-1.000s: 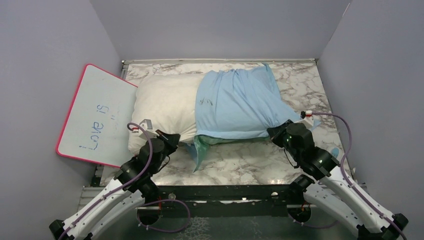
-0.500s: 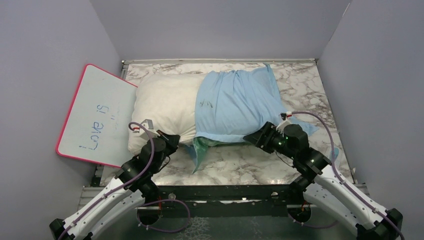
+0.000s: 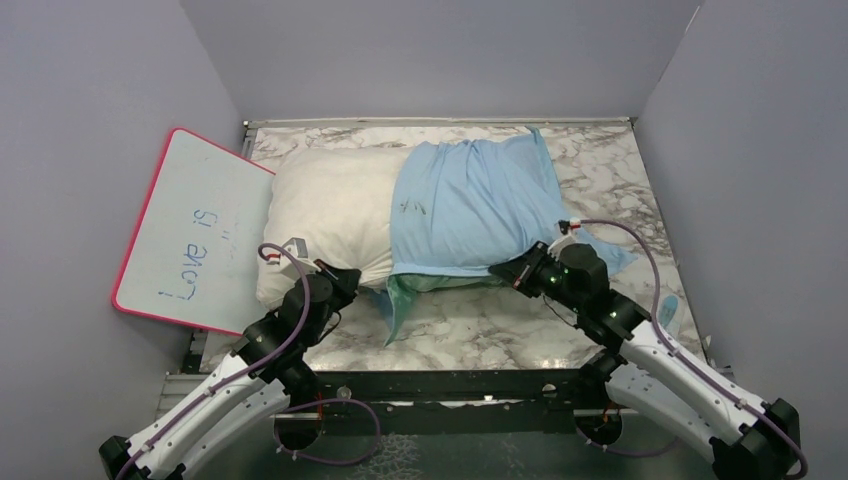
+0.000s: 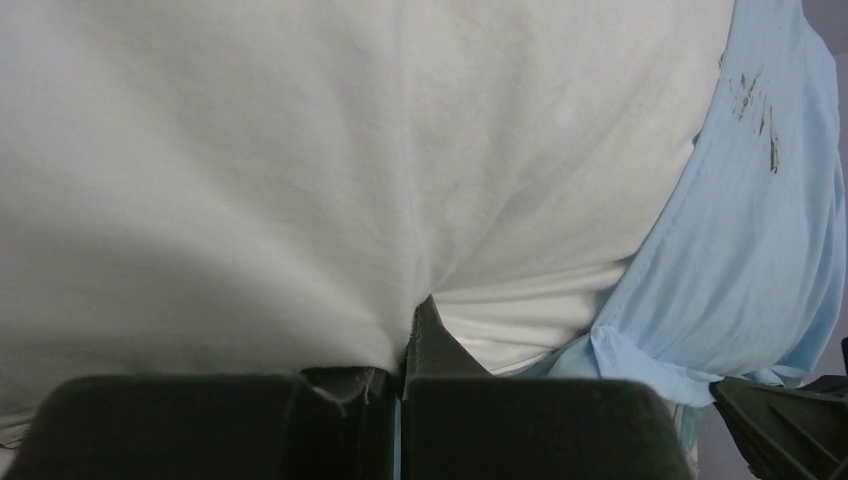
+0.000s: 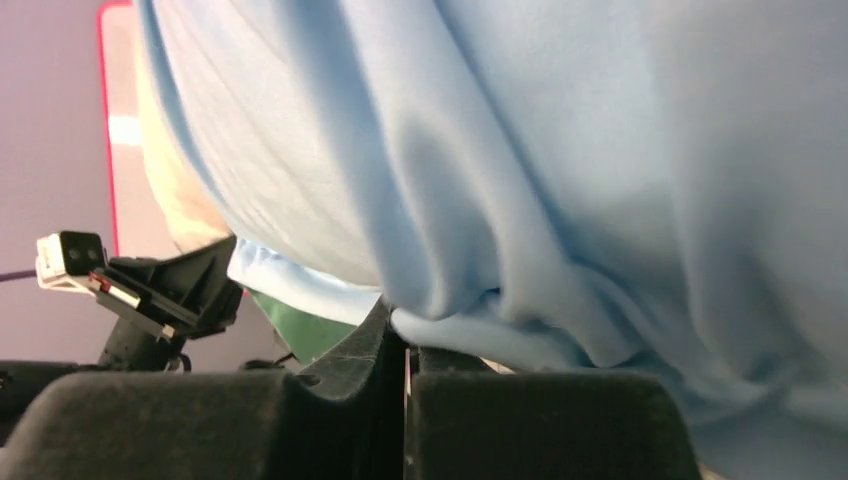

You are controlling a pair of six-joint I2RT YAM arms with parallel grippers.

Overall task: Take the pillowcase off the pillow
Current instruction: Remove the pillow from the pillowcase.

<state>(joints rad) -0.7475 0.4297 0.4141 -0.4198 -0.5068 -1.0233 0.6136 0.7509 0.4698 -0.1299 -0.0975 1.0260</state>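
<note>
The cream-white pillow [image 3: 325, 205] lies across the back of the table, its left half bare. The light blue pillowcase [image 3: 470, 205] covers its right half, and a teal-green flap [image 3: 400, 300] of it hangs onto the marble. My left gripper [image 3: 345, 280] is at the pillow's near left edge, shut on a pinch of white pillow fabric [image 4: 300, 180]. My right gripper [image 3: 505, 272] is at the pillowcase's near hem. Its jaws are together on a fold of blue cloth [image 5: 560, 150].
A pink-framed whiteboard [image 3: 190, 235] with writing leans off the table's left side. Grey walls close in the left, back and right. A tail of blue fabric [image 3: 610, 255] trails by the right arm. Marble table [image 3: 480, 325] shows in front of the pillow.
My right gripper left the pillowcase's right corner, swung left along the near edge, opened, and shut on the near hem. The left gripper kept its grip and place.
</note>
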